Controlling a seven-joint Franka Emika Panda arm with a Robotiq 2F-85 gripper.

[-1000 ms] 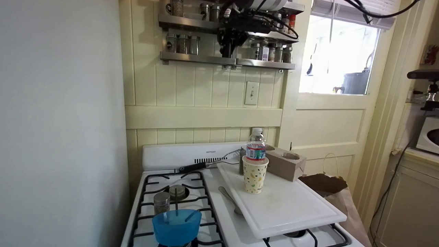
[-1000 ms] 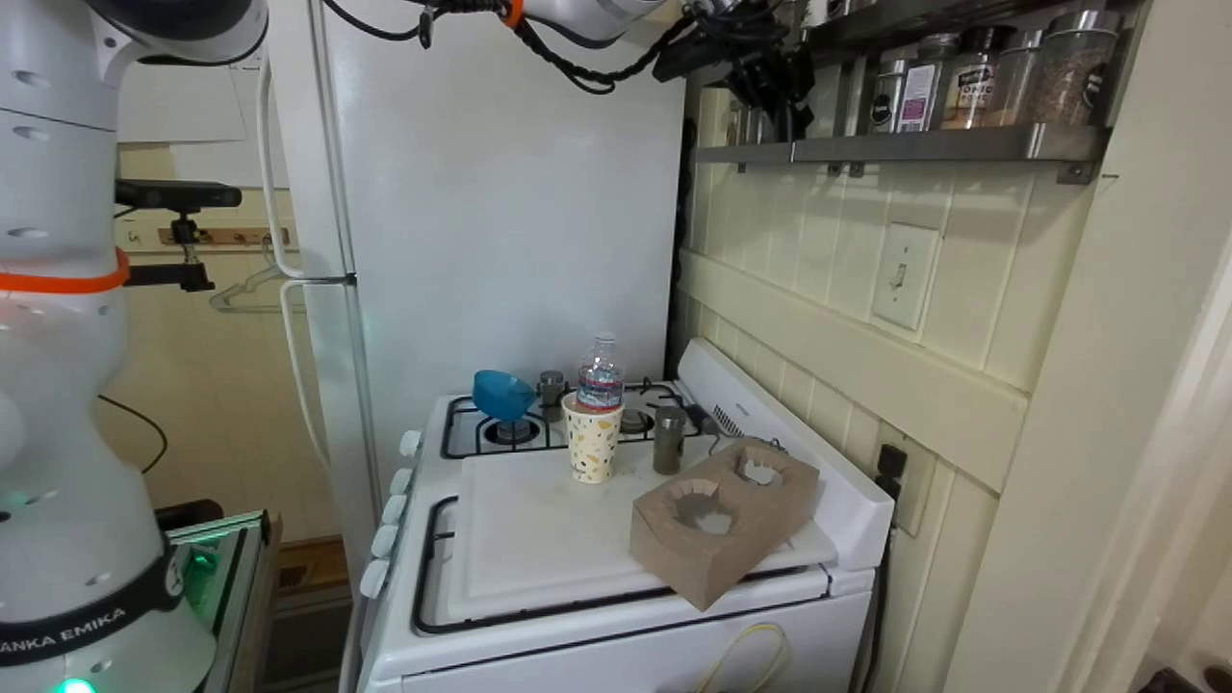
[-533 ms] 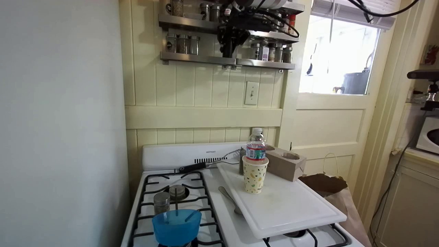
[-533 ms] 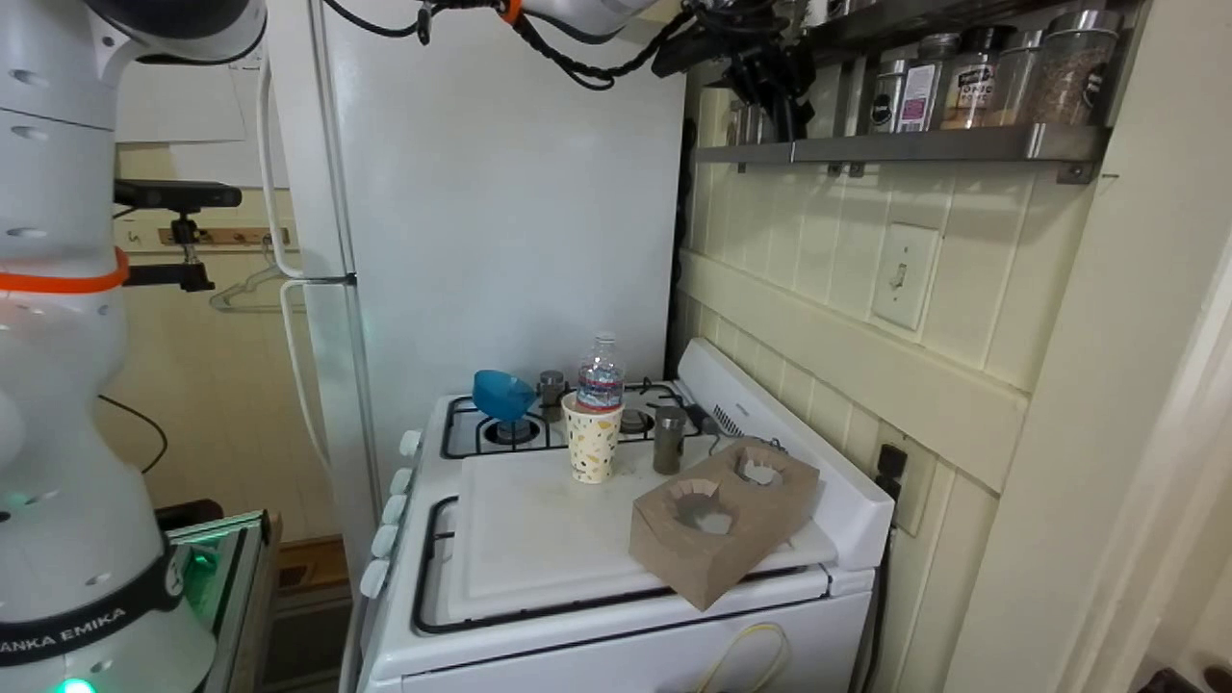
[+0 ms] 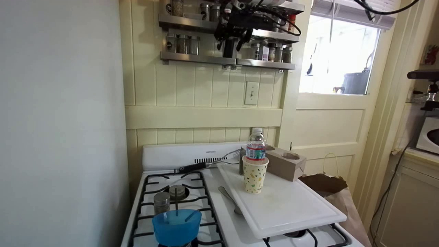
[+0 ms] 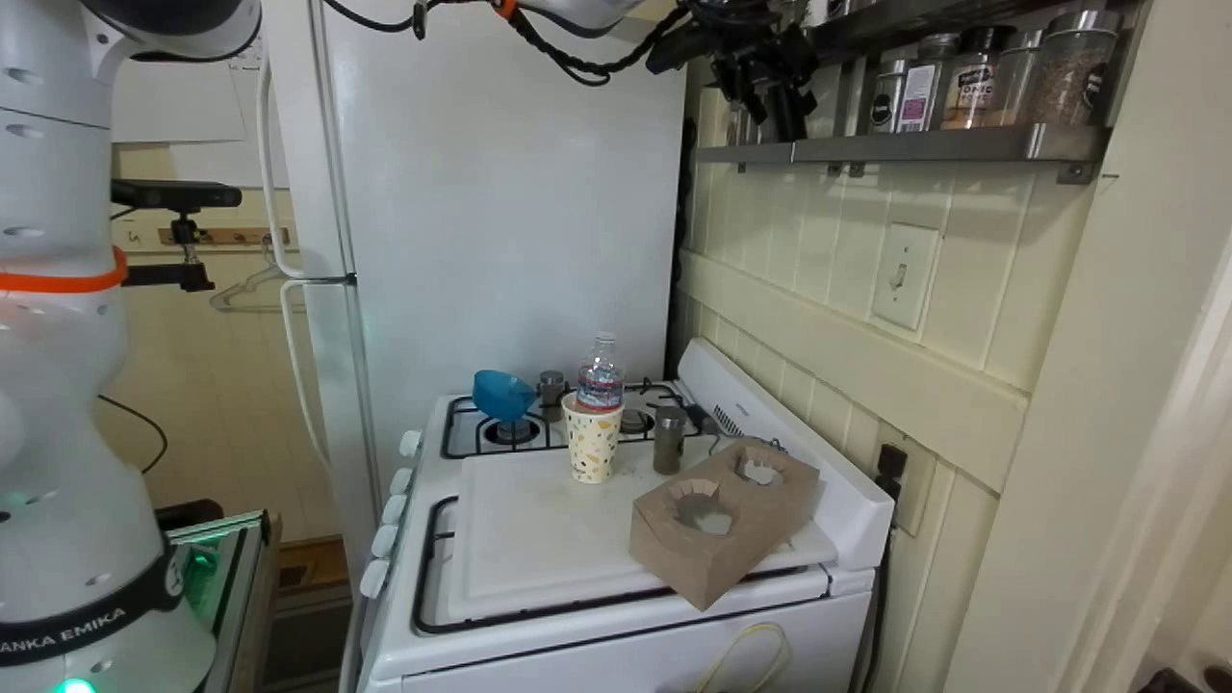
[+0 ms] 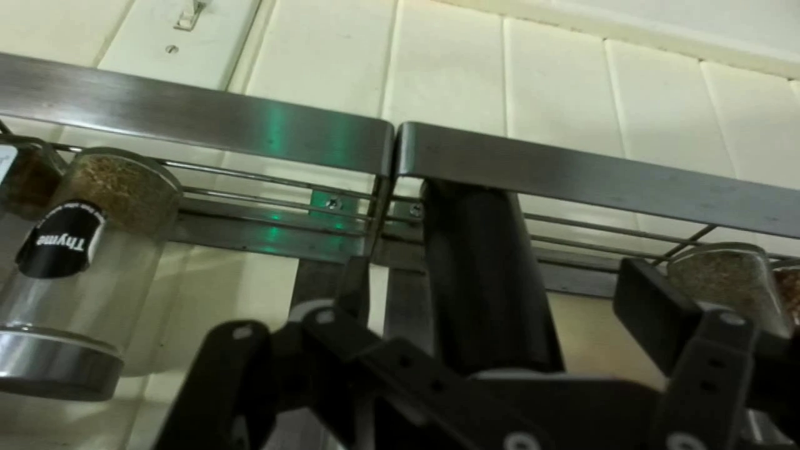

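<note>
I have the pincer (image 5: 228,47) at the lower spice shelf (image 5: 197,59), jaws either side of a cylindrical container (image 7: 490,281), gaps both sides. It's on the shelf, behind the front rail (image 7: 594,172), just beside the gap to the neighbouring shelf section (image 7: 200,119). Wrist view: thyme jar (image 7: 94,275) on that section, left of the gap. Below, the stove (image 5: 233,226). In an exterior view I see: bowl (image 5: 176,228) on left grate (image 5: 211,206), spice jar (image 5: 161,203) behind it; cutting board (image 5: 288,209) to the right, paper cup (image 5: 255,176) on board, water bottle (image 5: 256,149) in cup, cardboard box (image 5: 288,166) at board's back right, spoon (image 5: 230,199) along board's left edge, paper bag (image 5: 349,206) right of stove.
</note>
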